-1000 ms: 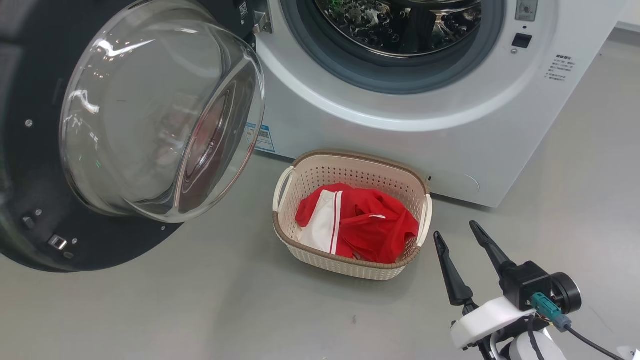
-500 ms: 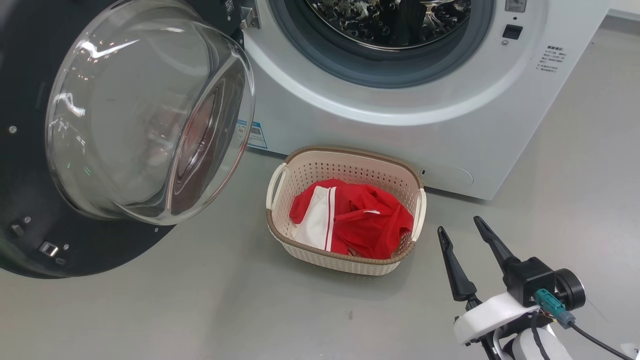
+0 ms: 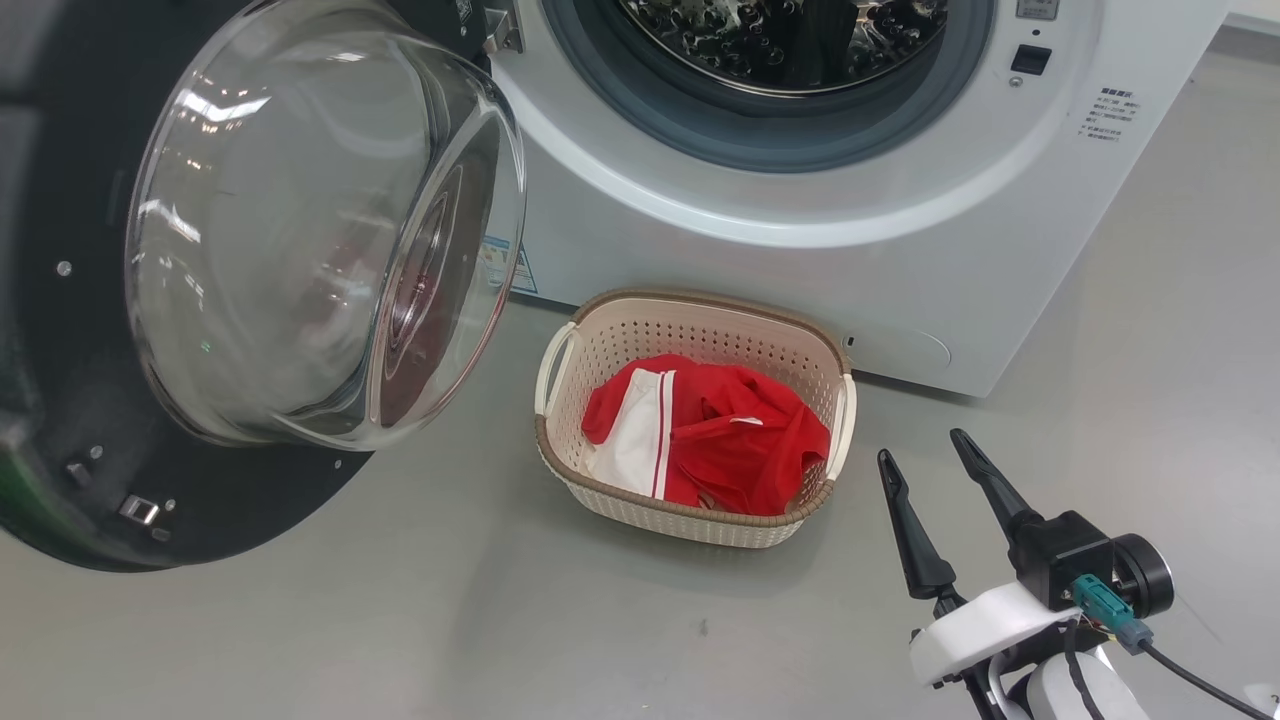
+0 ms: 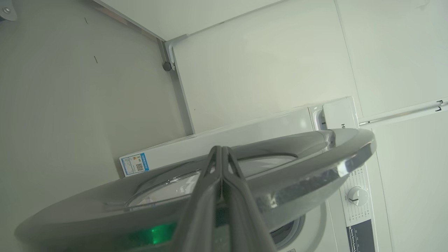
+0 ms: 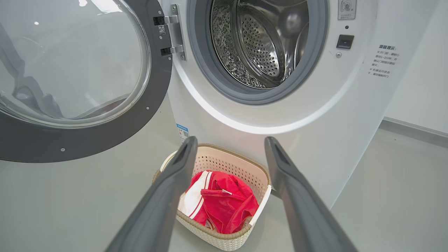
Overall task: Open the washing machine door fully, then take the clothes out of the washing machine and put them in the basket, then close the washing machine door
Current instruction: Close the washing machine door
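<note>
The washing machine door [image 3: 320, 220] stands open at the left, its glass bowl bulging toward me. The washing machine [image 3: 850, 230] shows a bare steel drum [image 5: 262, 42]. In front of it on the floor stands the basket [image 3: 570, 360] with the red and white clothes [image 3: 720, 440] heaped inside. My right gripper [image 3: 920, 447] hovers open and empty just right of the basket. The right wrist view looks over the basket [image 5: 217, 157] and clothes [image 5: 224, 206]. My left gripper [image 4: 221, 149] is shut with nothing in it, its fingers lying against the door's outer rim [image 4: 315, 164].
Grey floor [image 3: 500, 620] spreads in front of and to the right of the basket. A white wall [image 4: 262, 63] rises behind the machine. The control knob [image 4: 357, 196] is on the machine's front panel.
The camera has shifted a little. Over the last half second the door has swung slightly to the right relative to the basket. The right gripper stays open beside the basket.
</note>
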### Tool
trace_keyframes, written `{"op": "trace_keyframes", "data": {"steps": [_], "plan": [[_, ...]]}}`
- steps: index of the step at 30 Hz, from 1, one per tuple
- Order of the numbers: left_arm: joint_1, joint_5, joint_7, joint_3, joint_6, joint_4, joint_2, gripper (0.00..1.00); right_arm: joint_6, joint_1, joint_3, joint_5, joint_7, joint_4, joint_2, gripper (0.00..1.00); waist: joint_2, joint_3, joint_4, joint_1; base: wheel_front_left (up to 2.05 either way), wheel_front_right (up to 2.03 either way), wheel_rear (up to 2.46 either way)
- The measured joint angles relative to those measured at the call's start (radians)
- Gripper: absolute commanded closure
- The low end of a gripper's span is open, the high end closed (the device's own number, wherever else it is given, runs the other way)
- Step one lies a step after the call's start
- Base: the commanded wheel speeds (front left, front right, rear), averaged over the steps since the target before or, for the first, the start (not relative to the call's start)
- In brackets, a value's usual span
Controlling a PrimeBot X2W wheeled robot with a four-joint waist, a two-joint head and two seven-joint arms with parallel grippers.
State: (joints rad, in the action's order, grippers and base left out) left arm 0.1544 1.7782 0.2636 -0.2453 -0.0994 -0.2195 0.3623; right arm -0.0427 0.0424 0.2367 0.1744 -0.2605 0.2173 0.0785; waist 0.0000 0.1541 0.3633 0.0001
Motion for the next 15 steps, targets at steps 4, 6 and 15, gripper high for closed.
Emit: {"op": "trace_keyframes", "data": {"steps": [4,6,15], "plan": [[0.0,0.016,0.032,0.01,-0.004,0.002,-0.002,1.0,0.0,0.001,0.0,0.0,0.0,0.0,0.0,0.0,0.0,0.002,0.0,0.0,0.0,0.0,0.0],[0.0,0.02,0.052,0.016,-0.011,0.004,-0.003,1.0,0.0,0.001,0.0,0.0,0.0,0.0,0.0,0.0,0.0,0.004,0.0,0.0,0.0,0.0,0.0],[-0.011,0.078,0.162,0.055,-0.021,0.047,-0.029,1.0,0.0,0.007,0.0,0.0,0.0,0.0,0.0,0.0,0.0,0.008,-0.004,0.0,0.0,0.0,0.0]]}}
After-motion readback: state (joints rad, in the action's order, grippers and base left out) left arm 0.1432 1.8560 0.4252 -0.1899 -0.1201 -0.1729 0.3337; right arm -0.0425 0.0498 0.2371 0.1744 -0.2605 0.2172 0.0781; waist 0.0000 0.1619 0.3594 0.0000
